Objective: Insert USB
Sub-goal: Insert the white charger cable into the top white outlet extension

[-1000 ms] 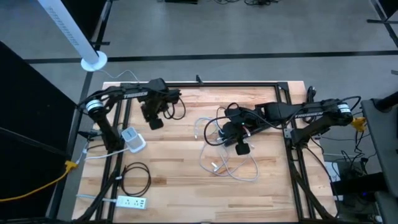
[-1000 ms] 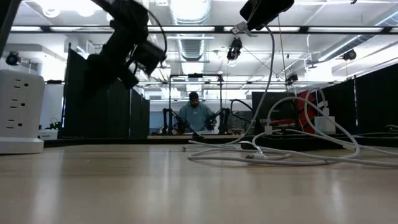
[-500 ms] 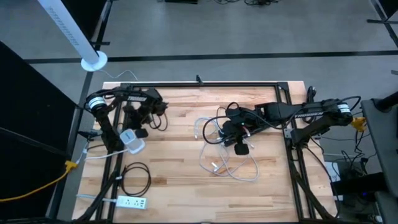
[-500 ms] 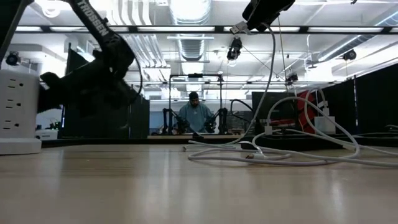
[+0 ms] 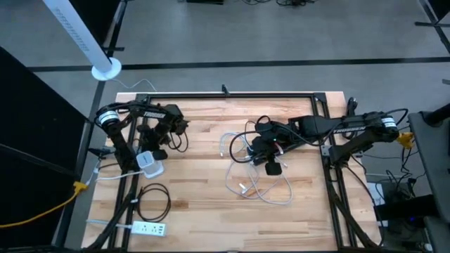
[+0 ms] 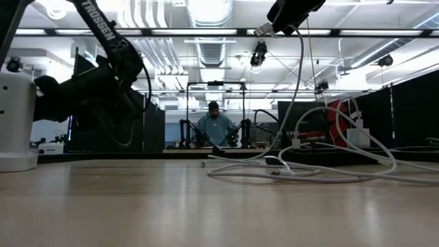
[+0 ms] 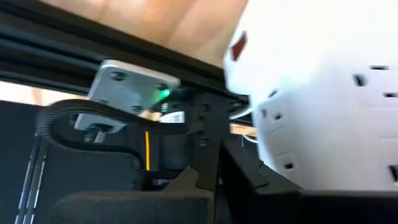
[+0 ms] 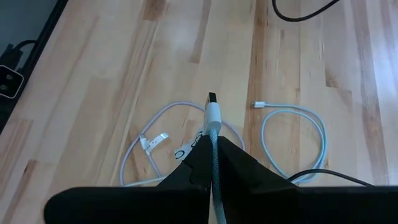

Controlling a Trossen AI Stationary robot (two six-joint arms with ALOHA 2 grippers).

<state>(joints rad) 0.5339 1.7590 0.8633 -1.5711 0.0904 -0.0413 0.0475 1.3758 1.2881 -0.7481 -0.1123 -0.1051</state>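
Left tool (image 5: 150, 151) sat right at the white power tower (image 5: 149, 163), fingers shut w/ nothing between them; pushing and turning the tower. Right of the tower, mid-desk (image 5: 197, 211), right tool (image 8: 211, 163) hung clear of the wood, clamped tight on the braided USB cable (image 8: 212, 121), plug pointing forward, ready to carry over. Below it lay loose white cables (image 5: 256, 188), which could snag. Nearer the front edge than the tower: black cable coil (image 5: 153, 202) and white power strip (image 5: 149, 228).
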